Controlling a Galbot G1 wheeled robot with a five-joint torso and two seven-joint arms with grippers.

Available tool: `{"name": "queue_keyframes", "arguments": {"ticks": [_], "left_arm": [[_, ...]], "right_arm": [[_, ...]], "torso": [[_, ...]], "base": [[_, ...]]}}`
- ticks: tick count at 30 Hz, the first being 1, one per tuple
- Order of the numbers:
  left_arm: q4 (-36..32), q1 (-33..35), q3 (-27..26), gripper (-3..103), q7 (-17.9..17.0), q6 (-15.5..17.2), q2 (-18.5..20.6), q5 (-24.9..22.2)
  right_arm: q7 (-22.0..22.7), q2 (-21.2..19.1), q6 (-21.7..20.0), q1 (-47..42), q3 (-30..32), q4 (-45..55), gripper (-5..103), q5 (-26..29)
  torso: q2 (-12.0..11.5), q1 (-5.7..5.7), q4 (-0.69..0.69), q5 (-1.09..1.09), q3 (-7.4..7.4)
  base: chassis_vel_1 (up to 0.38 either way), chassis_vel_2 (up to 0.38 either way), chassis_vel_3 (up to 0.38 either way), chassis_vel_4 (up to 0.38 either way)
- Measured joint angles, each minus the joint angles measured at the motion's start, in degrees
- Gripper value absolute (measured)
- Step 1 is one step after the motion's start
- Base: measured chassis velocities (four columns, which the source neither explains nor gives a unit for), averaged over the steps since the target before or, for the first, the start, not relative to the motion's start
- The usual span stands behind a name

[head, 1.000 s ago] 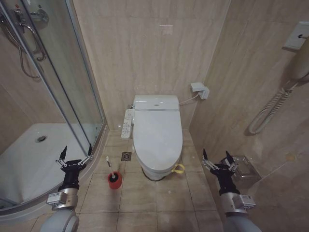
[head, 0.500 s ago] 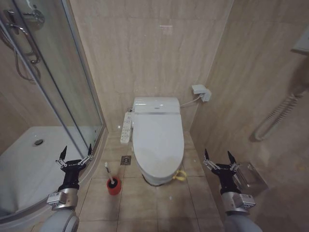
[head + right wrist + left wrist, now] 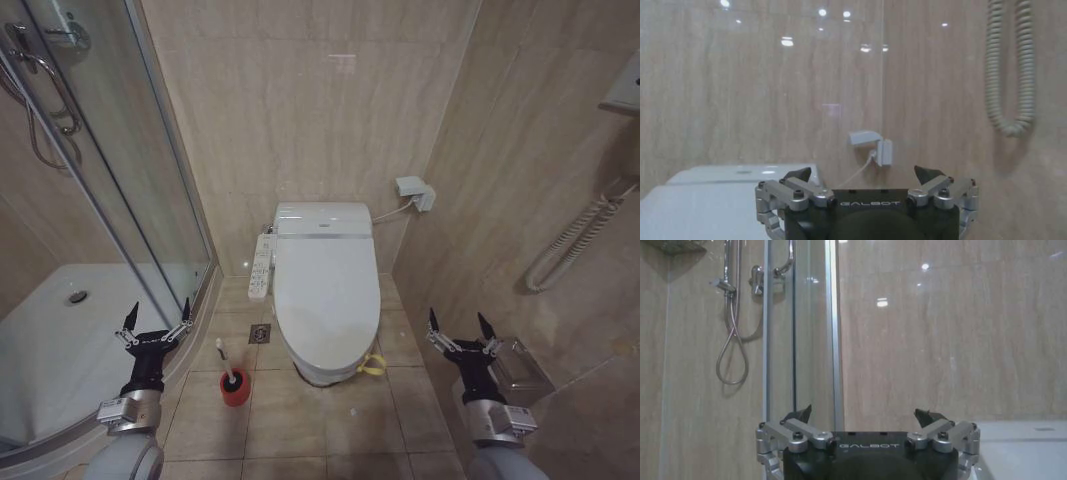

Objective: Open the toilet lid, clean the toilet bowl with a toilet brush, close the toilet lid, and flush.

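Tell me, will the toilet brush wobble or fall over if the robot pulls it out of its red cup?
Probably a little. The toilet brush has a thin handle leaning in the small red cup, so the light cup might tip or lift with it. The handle looks stiff, not floppy, but thin and maybe slippery.

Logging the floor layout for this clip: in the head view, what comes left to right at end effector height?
Left end effector → toilet brush in its red holder cup → toilet lid, shut → yellow loop → right end effector.
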Motion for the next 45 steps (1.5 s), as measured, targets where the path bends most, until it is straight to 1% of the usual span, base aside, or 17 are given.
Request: {"name": "queue_keyframes", "arguments": {"ticks": [4,7,10,11,13,14,15,17,19,21,22,24,27,31,38,45], "left_arm": [[0.0,-0.01,0.0,100,0.0,0.0,0.0,0.0],[0.0,-0.02,0.0,100,0.0,0.0,0.0,0.0],[0.0,0.0,0.0,100,0.0,0.0,0.0,0.0],[0.0,0.0,0.0,100,0.0,0.0,0.0,0.0],[0.0,0.0,0.0,100,0.0,0.0,0.0,0.0],[0.0,0.0,0.0,100,0.0,0.0,0.0,0.0],[0.0,0.0,0.0,100,0.0,0.0,0.0,0.0],[0.0,0.01,0.0,100,0.0,0.0,0.0,0.0],[0.0,0.01,0.0,100,0.0,0.0,0.0,0.0],[0.0,0.0,0.0,100,0.0,0.0,0.0,0.0],[0.0,0.0,0.0,100,0.0,0.0,0.0,0.0],[0.0,-0.01,0.0,100,0.0,0.0,0.0,0.0],[0.0,0.0,0.0,100,0.0,0.0,0.0,0.0],[0.0,0.0,0.0,100,0.0,0.0,0.0,0.0],[0.0,0.0,0.0,100,0.0,0.0,0.0,0.0],[0.0,0.0,0.0,100,0.0,0.0,0.0,0.0]], "right_arm": [[-1.02,-0.43,0.61,0.36,-0.32,-0.54,100,-0.12],[-1.14,-1.17,0.41,0.45,-1.11,-0.95,100,-1.44],[0.17,-2.71,-2.53,0.06,-2.57,-1.39,100,-4.86],[0.17,-2.71,-2.53,0.06,-2.57,-1.39,100,-4.86],[1.61,-3.99,-4.41,-0.41,-4.06,-2.13,100,-6.1],[1.61,-3.99,-4.41,-0.41,-4.06,-2.13,100,-6.1],[2.09,-5.04,-5.33,-0.86,-5.02,-2.9,100,-6.9],[2.07,-6.74,-5.8,-1.83,-6.45,-4.94,100,-8.61],[2.0,-7.25,-5.81,-2.25,-7.22,-5.97,100,-9.39],[1.99,-8.52,-5.43,-3.34,-9.64,-8.82,100,-10.86],[1.99,-8.52,-5.43,-3.34,-9.64,-8.82,100,-10.86],[2.01,-9.12,-4.45,-3.91,-11.36,-11.02,100,-12.02],[1.89,-9.12,-2.83,-3.69,-13.17,-14.22,100,-14.03],[1.84,-8.52,-1.9,-1.79,-14.63,-17.71,100,-15.26],[2.85,-8.19,-1.26,3.47,-15.92,-23.84,100,-15.32],[3.04,-9.35,-0.84,7.59,-16.09,-29.31,100,-14.66]], "torso": [[-0.02,0.05,0.01,-0.01,0.02],[-0.03,0.07,0.0,0.0,0.03],[-0.02,0.05,0.01,0.0,0.02],[-0.02,0.05,0.01,0.0,0.02],[-0.02,0.02,0.01,-0.01,0.01],[-0.02,0.02,0.01,-0.01,0.01],[-0.02,0.02,0.0,0.0,0.01],[-0.02,0.02,0.0,0.0,0.01],[-0.02,0.02,0.0,0.0,0.01],[-0.02,0.02,0.0,0.01,0.01],[-0.02,0.02,0.0,0.01,0.01],[-0.02,0.03,0.0,0.0,0.01],[-0.02,0.03,0.0,0.0,0.01],[-0.02,0.03,0.0,0.0,0.01],[-0.02,0.03,0.01,0.0,0.01],[-0.02,0.04,0.01,0.0,0.02]], "base": [[-0.073,0.105,0.093,-0.091],[-0.069,0.086,0.093,-0.087],[-0.012,0.029,0.009,-0.011],[0.0,0.0,0.0,0.0],[0.0,0.0,0.0,0.0],[0.0,0.0,0.0,0.0],[0.0,0.0,0.0,0.0],[0.0,0.0,0.0,0.0],[0.0,0.0,0.0,0.0],[0.0,0.0,0.0,0.0],[0.0,0.0,0.0,0.0],[0.0,0.0,0.0,0.0],[0.0,0.0,0.0,0.0],[0.0,0.0,0.0,0.0],[0.0,0.0,0.0,0.0],[0.0,0.0,0.0,0.0]]}}
